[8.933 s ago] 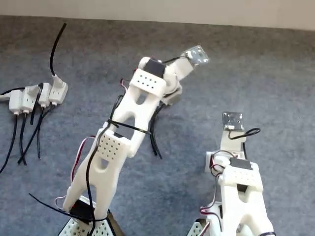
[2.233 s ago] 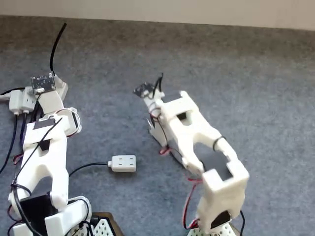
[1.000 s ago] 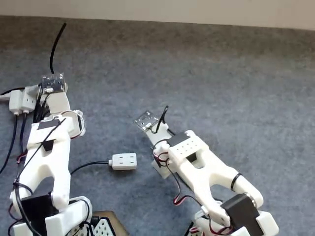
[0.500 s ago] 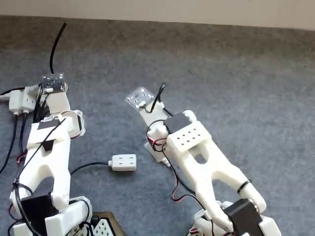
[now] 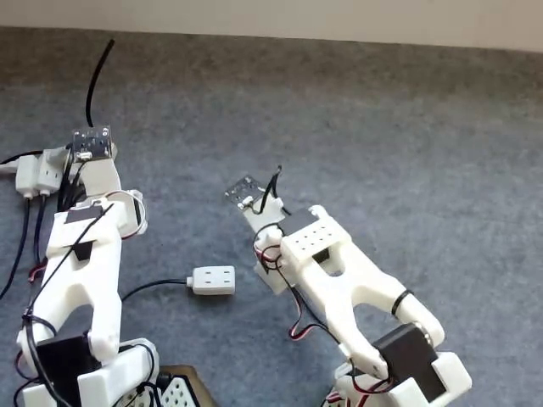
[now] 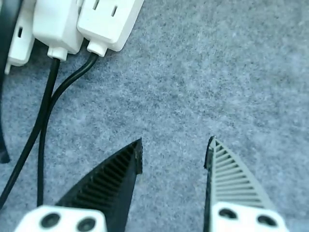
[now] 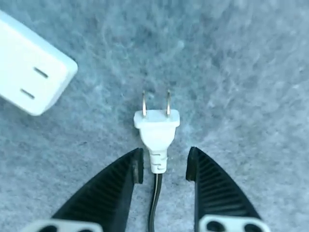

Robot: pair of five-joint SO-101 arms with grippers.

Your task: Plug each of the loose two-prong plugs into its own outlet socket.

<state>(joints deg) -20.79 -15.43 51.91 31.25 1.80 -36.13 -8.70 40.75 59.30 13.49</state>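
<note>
Grey carpet under two white arms; plug loose, not yet in a socket
Right gripper: black jaws narrowly parted, one either side of the neck of the white two-prong plug, with a gap showing on both sides. The plug lies flat, prongs pointing away from the gripper, near but apart from a white rectangular outlet block. Left gripper: jaws part open over bare carpet, beside a cluster of white outlet blocks on black cords, at upper left of the high frame

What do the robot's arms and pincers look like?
The left arm and right arm are white plastic with dotted holes and black and red wires. The left pincer has one black and one grey ribbed finger; the right pincer has two black ones.
</note>
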